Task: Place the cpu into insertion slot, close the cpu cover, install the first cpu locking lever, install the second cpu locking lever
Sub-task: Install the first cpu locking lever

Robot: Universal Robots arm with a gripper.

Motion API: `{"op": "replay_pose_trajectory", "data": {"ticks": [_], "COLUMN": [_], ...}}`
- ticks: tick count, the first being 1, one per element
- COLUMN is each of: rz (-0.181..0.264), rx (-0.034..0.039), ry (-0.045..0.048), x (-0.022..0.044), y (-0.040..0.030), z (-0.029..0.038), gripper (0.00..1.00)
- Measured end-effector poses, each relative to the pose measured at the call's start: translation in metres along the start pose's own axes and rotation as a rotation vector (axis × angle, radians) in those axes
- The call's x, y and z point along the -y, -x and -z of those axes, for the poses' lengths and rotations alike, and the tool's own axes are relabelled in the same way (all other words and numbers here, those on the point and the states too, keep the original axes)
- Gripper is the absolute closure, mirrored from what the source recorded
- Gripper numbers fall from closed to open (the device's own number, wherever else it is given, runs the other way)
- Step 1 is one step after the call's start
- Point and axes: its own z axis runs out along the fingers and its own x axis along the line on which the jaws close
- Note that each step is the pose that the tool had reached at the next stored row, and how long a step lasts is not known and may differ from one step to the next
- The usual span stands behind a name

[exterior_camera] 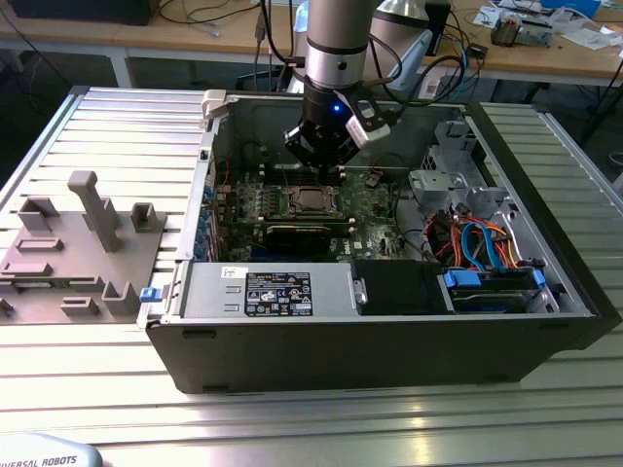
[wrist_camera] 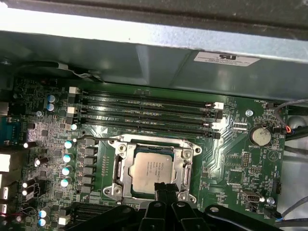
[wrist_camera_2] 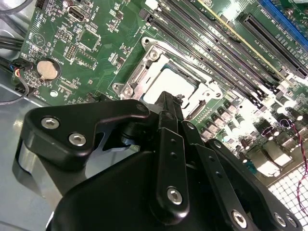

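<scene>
The cpu [wrist_camera: 153, 171], a square chip with a silver-grey top, lies in the insertion slot [exterior_camera: 310, 200] on the green motherboard [wrist_camera: 231, 159]. Around it the silvery cpu cover [wrist_camera: 123, 166] lies flat, and the chip shows through its window. In the second wrist view the cpu [wrist_camera_2: 174, 82] shows just beyond the black fingertips [wrist_camera_2: 166, 103]. My gripper [wrist_camera: 161, 188] hangs close over one edge of the socket, shut, with nothing seen between its fingers. In the exterior view the gripper [exterior_camera: 325, 163] sits just behind the socket, inside the open computer case. I cannot make out the locking levers.
Long narrow memory slots [wrist_camera: 144, 110] run beside the socket, and a coin battery [wrist_camera: 260, 136] sits on the board. A long black card [exterior_camera: 307, 233], the power supply [exterior_camera: 273, 292] and a drive bay with coloured cables [exterior_camera: 482, 248] fill the case. A grey fixture [exterior_camera: 83, 243] stands outside on the exterior view's left.
</scene>
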Motion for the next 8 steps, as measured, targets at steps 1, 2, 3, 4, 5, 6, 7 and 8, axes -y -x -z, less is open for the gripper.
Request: {"op": "replay_pose_trajectory", "data": {"ticks": [1,2,3,4,5,6,7,8], "rz": [0.0,0.0,-0.003,-0.021,-0.047,-0.06,-0.068,-0.069], "rx": [0.0002,0.0002,0.0003,0.0001,-0.0002,-0.0005,-0.0006,-0.0006], "ry": [0.0003,0.0021,0.0034,0.0038,0.004,0.004,0.0039,0.0039], "x": [0.0,0.0,0.0,0.0,0.0,0.0,0.0,0.0], "y": [0.0,-0.0001,0.0,0.0,0.0,0.0,0.0,0.0], "z": [0.0,0.0001,0.0,-0.0001,-0.0002,-0.0002,-0.0002,-0.0002], "gripper": [0.89,0.89,0.89,0.89,0.89,0.89,0.89,0.89]}}
